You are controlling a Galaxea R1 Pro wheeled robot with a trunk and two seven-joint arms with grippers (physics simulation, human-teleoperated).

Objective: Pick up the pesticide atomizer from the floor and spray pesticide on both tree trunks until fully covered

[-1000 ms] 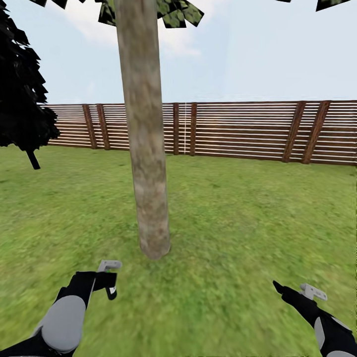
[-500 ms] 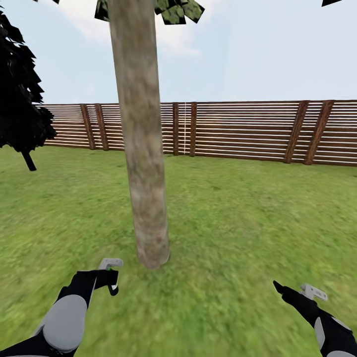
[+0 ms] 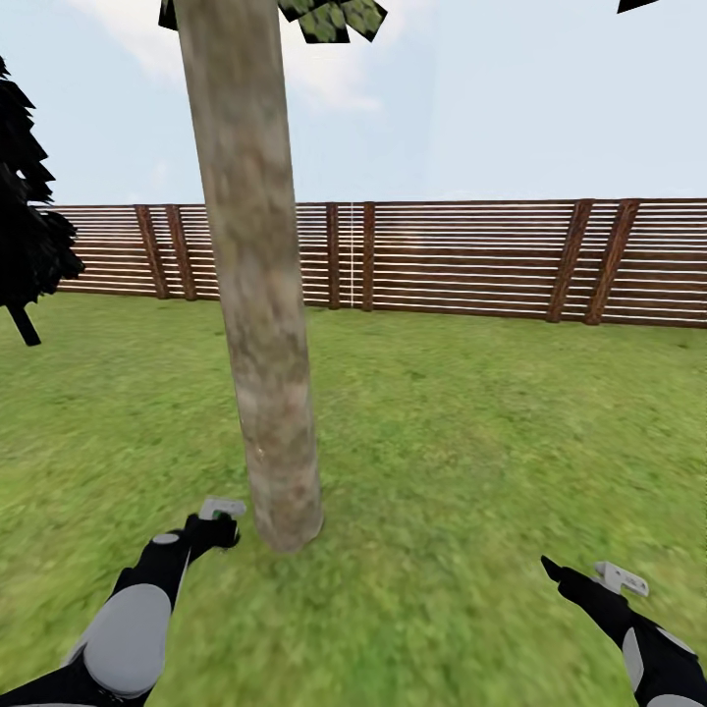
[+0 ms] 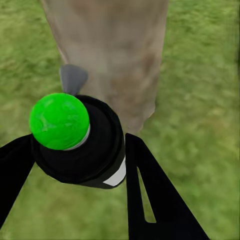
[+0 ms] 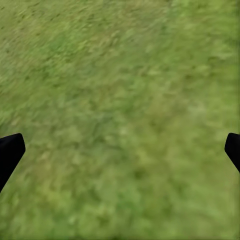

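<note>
A tree stands close ahead, its thick mottled grey-brown trunk (image 3: 257,314) rising from the lawn (image 3: 462,442) to a few blocky green leaves (image 3: 329,18) at the picture's top. My left gripper (image 3: 208,535) is shut on the pesticide atomizer (image 3: 220,510), just left of the trunk's base. In the left wrist view the atomizer (image 4: 80,145) is a black bottle with a green round top and a white label patch. It sits between my left gripper's (image 4: 80,150) fingers, its grey nozzle facing the trunk (image 4: 115,50) close ahead. My right gripper (image 3: 584,574) hangs open over grass, low at the right.
A brown slatted wooden fence (image 3: 471,260) bounds the lawn at the back. A dark column-shaped tree (image 3: 27,231) stands at the far left. Under my right gripper (image 5: 120,150) lies bare grass (image 5: 120,90).
The view has closed in and swung a little right, so trunk and fence sit further left. My left gripper has reached forward with the atomizer towards the trunk's base. The right arm has not moved.
</note>
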